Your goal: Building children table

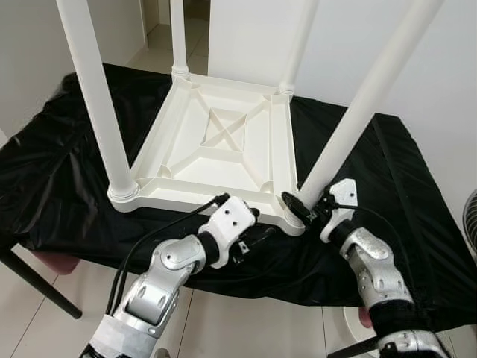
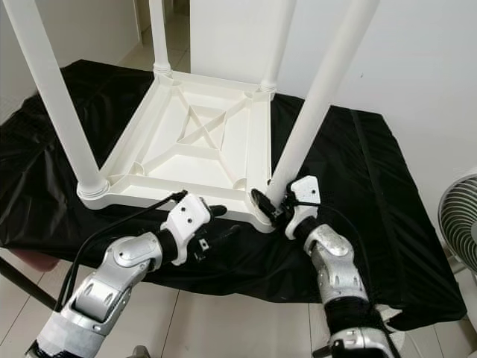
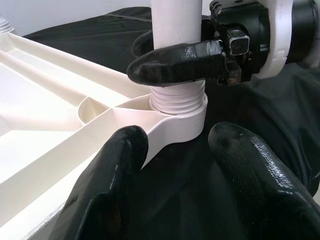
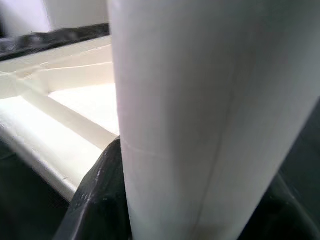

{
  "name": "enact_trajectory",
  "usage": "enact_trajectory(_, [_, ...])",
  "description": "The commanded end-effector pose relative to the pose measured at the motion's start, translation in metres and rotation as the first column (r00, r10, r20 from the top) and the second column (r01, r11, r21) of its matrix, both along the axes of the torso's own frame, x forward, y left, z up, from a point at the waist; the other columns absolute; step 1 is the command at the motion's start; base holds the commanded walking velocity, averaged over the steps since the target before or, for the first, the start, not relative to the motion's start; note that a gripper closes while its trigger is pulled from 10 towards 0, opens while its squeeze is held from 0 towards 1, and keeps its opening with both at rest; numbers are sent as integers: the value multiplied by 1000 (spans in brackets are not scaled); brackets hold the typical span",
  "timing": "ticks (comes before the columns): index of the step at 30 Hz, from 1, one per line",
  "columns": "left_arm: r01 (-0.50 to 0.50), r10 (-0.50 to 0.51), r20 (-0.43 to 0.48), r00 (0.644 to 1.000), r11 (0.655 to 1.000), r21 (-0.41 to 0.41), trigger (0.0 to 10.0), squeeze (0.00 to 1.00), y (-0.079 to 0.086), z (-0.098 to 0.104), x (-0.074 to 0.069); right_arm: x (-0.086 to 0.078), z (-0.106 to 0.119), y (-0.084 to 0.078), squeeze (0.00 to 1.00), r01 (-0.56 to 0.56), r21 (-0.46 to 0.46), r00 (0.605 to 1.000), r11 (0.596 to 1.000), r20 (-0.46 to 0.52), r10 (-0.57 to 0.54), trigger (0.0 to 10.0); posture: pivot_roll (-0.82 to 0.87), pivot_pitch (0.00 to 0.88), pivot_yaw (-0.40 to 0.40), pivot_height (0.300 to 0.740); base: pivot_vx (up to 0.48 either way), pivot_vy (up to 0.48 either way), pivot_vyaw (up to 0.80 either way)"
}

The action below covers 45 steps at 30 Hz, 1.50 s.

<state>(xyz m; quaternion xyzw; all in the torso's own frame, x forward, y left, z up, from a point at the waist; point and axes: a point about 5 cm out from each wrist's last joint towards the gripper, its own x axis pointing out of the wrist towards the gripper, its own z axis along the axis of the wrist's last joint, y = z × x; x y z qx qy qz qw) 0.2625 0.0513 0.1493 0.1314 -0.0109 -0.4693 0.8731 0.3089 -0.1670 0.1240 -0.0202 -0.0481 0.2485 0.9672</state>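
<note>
White plastic table (image 1: 216,142) on black sheet (image 1: 67,171)

The table and its legs (image 1: 97,104) look like smooth moulded plastic with a soft sheen; the near right leg (image 3: 176,30) ends in a ribbed, threaded collar (image 3: 176,100). The sheet is thin black film, wrinkled and faintly glossy where it catches light. Both arms are brushed silver metal with white plastic wrist housings; the right gripper (image 1: 304,206) has its matt black, rubbery fingers (image 3: 170,62) clamped round the leg's base, and the left gripper (image 3: 195,185) has fingers of the same slightly textured black, spread apart. The floor (image 1: 223,321) is pale glossy tile.
</note>
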Motion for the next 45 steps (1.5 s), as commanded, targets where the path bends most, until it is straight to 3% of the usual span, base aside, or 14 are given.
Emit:
enact_trajectory(1, [-84, 83, -6, 996, 996, -17, 10000, 0, 3, -3, 3, -8, -16, 8, 0, 95, -19, 993, 995, -68, -96, 0, 107, 57, -76, 740, 0, 0, 0])
enact_trajectory(8, [-92, 92, -8, 996, 995, -24, 10000, 0, 4, -2, 4, -17, -9, 24, 0, 239, 69, 971, 969, -44, -236, 0, 104, 59, -75, 740, 0, 0, 0])
enact_trajectory(13, [-97, 97, -5, 995, 995, -25, 10000, 0, 2, -1, 4, -16, -8, 33, 0, 426, 173, 904, 888, -121, -410, 0, 109, 58, -87, 740, 0, 0, 0])
enact_trajectory(20, [-113, 113, -9, 994, 993, -36, 10000, 0, 3, 0, 3, -19, -4, 48, 0, 401, 157, 916, 902, -101, -389, 118, 120, 53, -97, 740, 0, 0, 0])
enact_trajectory(21, [-115, 115, -8, 993, 993, -35, 10000, 0, 4, 0, 3, -20, -3, 47, 0, 392, 173, 920, 904, -102, -379, 10000, 120, 48, -98, 740, 0, 0, 0])
enact_trajectory(22, [-115, 115, -8, 993, 993, -35, 10000, 0, 4, 0, 3, -20, -3, 47, 0, 392, 173, 920, 904, -102, -379, 10000, 120, 48, -98, 740, 0, 0, 0])
enact_trajectory(23, [-117, 117, -7, 993, 993, -34, 10000, 0, 5, -1, 4, -19, -1, 44, 227, 389, 180, 921, 904, -100, -377, 10000, 124, 45, -99, 740, 0, 0, 0])
enact_trajectory(24, [-117, 117, -7, 993, 993, -34, 10000, 0, 5, -1, 4, -19, -1, 44, 227, 389, 180, 921, 904, -100, -377, 10000, 124, 45, -99, 740, 0, 0, 0])
enact_trajectory(25, [-119, 119, -4, 993, 992, -32, 10000, 0, 5, -1, 4, -19, 2, 39, 1000, 379, 204, 925, 903, -96, -367, 10000, 127, 42, -100, 740, 0, 0, 0])
enact_trajectory(32, [-116, 116, -4, 993, 993, -33, 10000, 0, 4, 0, 2, -16, 14, 25, 1000, 269, 226, 963, 936, -46, -265, 10000, 131, 37, -104, 740, 0, 0, 0])
enact_trajectory(36, [-115, 115, -5, 993, 993, -26, 10000, 0, 5, -2, 2, -16, 24, 12, 1000, 134, 162, 990, 978, 24, -140, 10000, 132, 31, -104, 740, 0, 0, 0])
enact_trajectory(42, [-109, 109, -6, 994, 994, -22, 10000, 0, 5, -2, 1, -14, 28, -12, 1000, -9, 32, 1000, 999, 25, 8, 10000, 124, 24, -103, 740, 0, 0, 0])
enact_trajectory(43, [-106, 106, -5, 994, 994, -22, 10000, 0, 4, -2, 2, -14, 26, -15, 0, -57, 4, 998, 998, 8, 57, 10000, 119, 23, -104, 740, 0, 0, 0])
enact_trajectory(45, [-104, 104, -5, 995, 994, -21, 10000, 0, 4, -2, 2, -14, 25, -16, 0, -90, -10, 996, 996, -5, 90, 10000, 119, 23, -104, 740, 0, 0, 0])
